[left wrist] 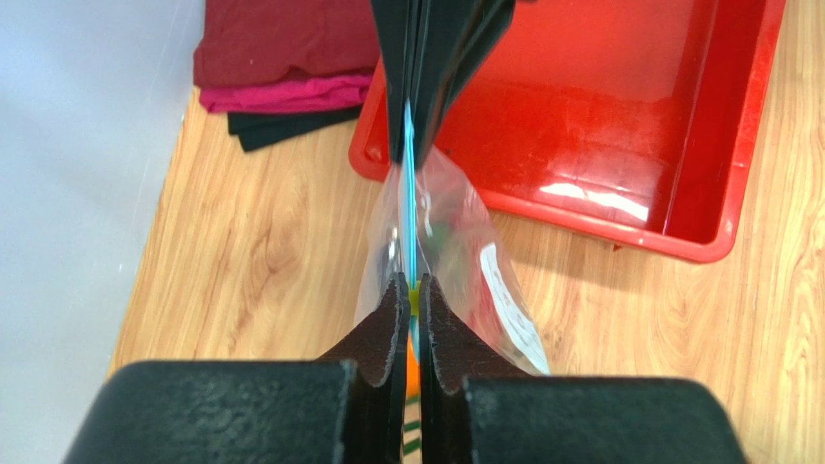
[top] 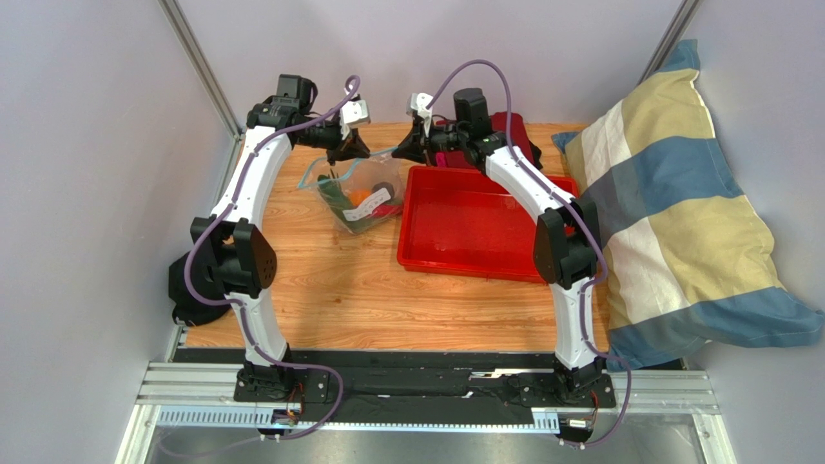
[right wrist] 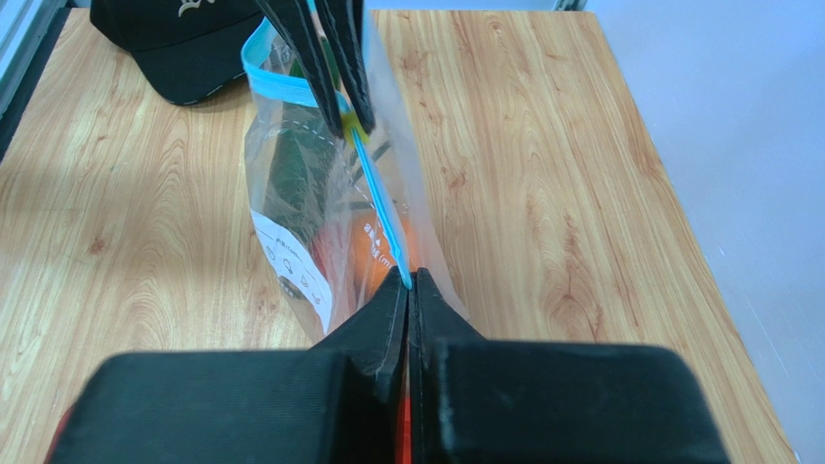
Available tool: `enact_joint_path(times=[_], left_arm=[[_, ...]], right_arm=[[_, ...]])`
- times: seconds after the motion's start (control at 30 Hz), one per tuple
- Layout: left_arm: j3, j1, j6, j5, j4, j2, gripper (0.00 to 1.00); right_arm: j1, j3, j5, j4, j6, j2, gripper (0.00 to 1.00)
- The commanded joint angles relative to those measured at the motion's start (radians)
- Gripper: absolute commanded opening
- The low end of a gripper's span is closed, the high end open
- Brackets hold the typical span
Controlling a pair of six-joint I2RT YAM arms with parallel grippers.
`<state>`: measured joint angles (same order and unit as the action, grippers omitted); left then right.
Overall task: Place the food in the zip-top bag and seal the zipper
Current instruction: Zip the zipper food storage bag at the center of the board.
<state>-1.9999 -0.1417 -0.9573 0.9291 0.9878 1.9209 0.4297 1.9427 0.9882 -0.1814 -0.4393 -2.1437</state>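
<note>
The clear zip-top bag (top: 360,198) hangs upright on the table, held at its mouth by both grippers. The food is inside it: an orange fruit (top: 364,198), green vegetables (top: 334,193), a red chili (top: 383,209) and a dark round piece (top: 385,188). My left gripper (top: 347,153) is shut on the bluish zipper's yellow slider, partway along the bag's mouth, seen close in its wrist view (left wrist: 413,290). My right gripper (top: 402,153) is shut on the zipper's (right wrist: 378,203) right end, seen close in its wrist view (right wrist: 409,283). The strip runs taut between them. The orange fruit (right wrist: 373,242) shows through the plastic (right wrist: 290,193).
A red plastic tray (top: 474,227) stands right of the bag. Folded dark red and pink cloths (left wrist: 281,68) lie at the back. A black cap (right wrist: 184,39) lies on the left side of the table. A striped pillow (top: 678,213) fills the right edge.
</note>
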Motion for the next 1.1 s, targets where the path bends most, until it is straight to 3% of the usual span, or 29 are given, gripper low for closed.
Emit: enact_joint_path(times=[0.0, 0.53, 1.07], left_arm=[[0.006, 0.039, -0.050, -0.029, 0.075, -0.045, 0.00], [0.006, 0.136, -0.155, -0.078, 0.236, -0.082, 0.00], [0.061, 0.389, -0.256, -0.102, 0.391, -0.204, 0.00]], right_arm=[[-0.039, -0.017, -0.028, 0.085, 0.037, 0.074, 0.00], [-0.071, -0.060, -0.057, 0.092, 0.051, 0.096, 0.00], [-0.077, -0.037, -0.065, 0.063, 0.119, 0.107, 0.00]])
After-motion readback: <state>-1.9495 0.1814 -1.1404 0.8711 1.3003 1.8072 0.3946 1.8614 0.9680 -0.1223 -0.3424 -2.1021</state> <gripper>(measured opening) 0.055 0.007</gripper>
